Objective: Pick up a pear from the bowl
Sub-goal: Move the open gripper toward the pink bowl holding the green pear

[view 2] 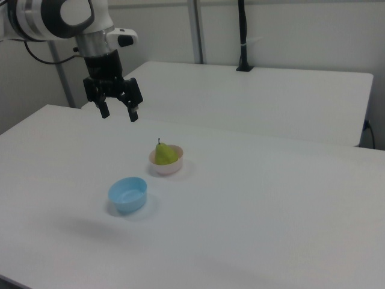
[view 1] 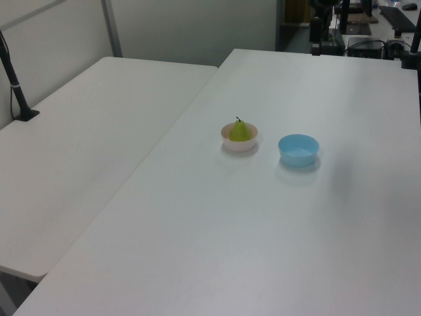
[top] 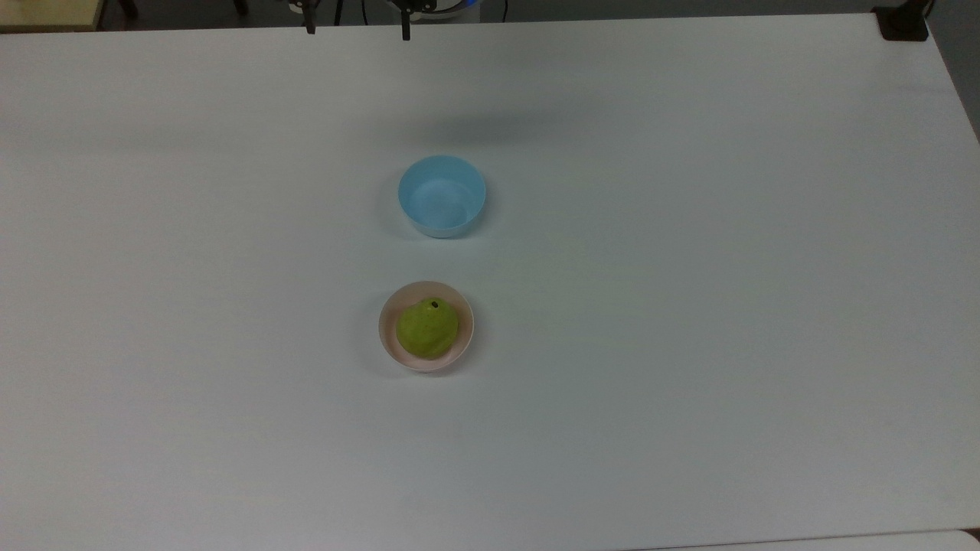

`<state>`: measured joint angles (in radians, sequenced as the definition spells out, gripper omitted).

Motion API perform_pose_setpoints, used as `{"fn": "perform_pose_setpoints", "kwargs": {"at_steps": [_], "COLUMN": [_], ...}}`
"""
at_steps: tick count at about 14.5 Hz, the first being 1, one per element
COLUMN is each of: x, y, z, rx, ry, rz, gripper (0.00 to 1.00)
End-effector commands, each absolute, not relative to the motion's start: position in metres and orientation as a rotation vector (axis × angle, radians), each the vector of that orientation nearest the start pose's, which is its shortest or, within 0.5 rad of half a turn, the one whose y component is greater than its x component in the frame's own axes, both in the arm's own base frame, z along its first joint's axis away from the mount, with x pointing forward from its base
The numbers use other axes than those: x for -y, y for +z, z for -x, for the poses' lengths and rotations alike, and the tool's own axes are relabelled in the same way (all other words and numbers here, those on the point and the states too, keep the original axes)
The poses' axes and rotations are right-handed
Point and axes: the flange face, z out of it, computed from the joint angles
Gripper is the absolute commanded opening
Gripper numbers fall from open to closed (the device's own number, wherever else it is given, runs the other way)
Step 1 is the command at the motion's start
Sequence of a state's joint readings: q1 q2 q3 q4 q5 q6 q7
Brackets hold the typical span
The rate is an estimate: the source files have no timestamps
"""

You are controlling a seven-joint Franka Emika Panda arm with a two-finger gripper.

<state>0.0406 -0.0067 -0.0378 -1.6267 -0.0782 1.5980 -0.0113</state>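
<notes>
My pincer (view 2: 118, 112) hangs in the air above the bench (view 2: 271, 198), fingers pointing down and spread wide apart, nothing between them. In the right view it sits toward the upper left, well apart from both bowls and higher than either. The two fingertips (top: 310, 29) also poke in at the upper edge of the top view, with clear space between them.

The pear (top: 427, 327) rests inside the pink bowl (top: 388, 337). It is yellow-green, and the small dark stem spot on it faces up. It fills most of the bowl's inside, with a strip of pale rim visible around it. In the left view the pear (view 1: 239, 131) stands above the rim of the pink bowl (view 1: 239, 145), its thin dark stem upright. The right view gives the same reading: pear (view 2: 164, 154) seated in the pink bowl (view 2: 166, 167), stem up.

The blue bowl (top: 442, 196) stands on the bench near the pink bowl, apart from it, with bare bench between them. Its inside holds nothing. In the top view it lies above the pink bowl; in the left view the blue bowl (view 1: 298, 149) is to the left view's right of the pink one; in the right view the blue bowl (view 2: 127, 194) lies below and to the right view's left of it.

A second white table (view 1: 85, 131) butts against the bench along the left view's left.
</notes>
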Motion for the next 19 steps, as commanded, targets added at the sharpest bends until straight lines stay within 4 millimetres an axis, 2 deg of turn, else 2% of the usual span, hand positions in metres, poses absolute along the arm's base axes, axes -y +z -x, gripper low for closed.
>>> {"fn": "perform_pose_setpoints", "kwargs": {"at_steps": [1,7,10,12,17,19], "x": [0.016,0.014,0.013,0.02,0.02,0.019], "y": [0.615,0.609,0.606,0.599,0.583,0.561], "z": [-0.543,-0.549,-0.562,-0.571,-0.594,-0.612], "rx": [0.029,0.03,0.036,0.011,0.009,0.018], "ry": [0.037,0.035,-0.058,-0.092,-0.188,-0.207], "rz": [3.188,3.163,3.142,3.124,3.123,3.127], "gripper": [1.0,1.0,1.0,1.0,1.0,1.0]}}
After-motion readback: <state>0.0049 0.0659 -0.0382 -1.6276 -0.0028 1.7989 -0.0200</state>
